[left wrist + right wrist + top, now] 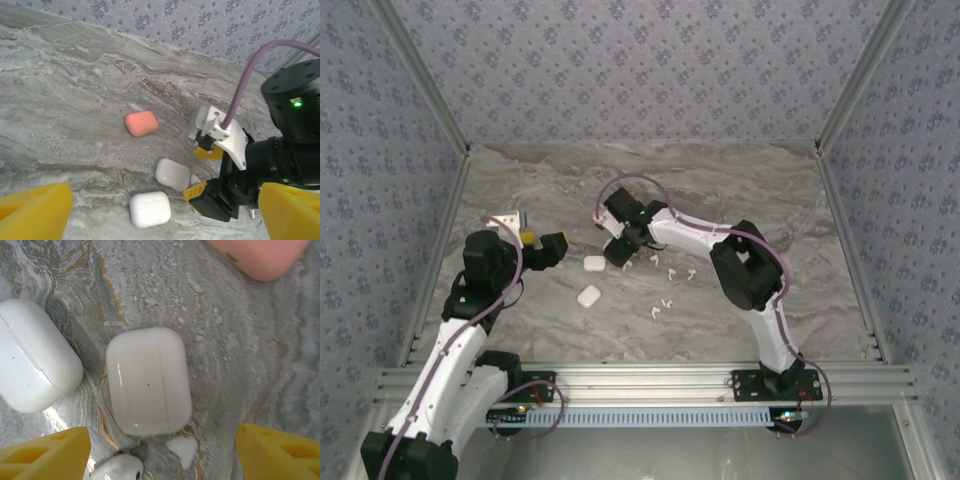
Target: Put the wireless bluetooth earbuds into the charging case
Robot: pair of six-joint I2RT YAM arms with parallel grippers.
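Two closed white charging cases (594, 264) (588, 296) lie mid-table, with a coral case (598, 218) behind them. Several tiny white earbuds (672, 272) are scattered to their right. My right gripper (617, 252) hovers open over the farther white case (149, 381), its yellow fingers (280, 452) spread wide with nothing between them (162, 455). One white earbud (117, 469) lies just below that case. The other white case (37, 362) and the coral case (260, 257) flank it. My left gripper (548, 248) is open (165, 205), held back from the nearer white case (150, 209).
The right arm's gripper body and cable (225, 150) stand close beside the farther white case (172, 174). A small white metal bracket (510, 222) stands at the left. Patterned walls (640, 70) enclose the marble table (740, 180).
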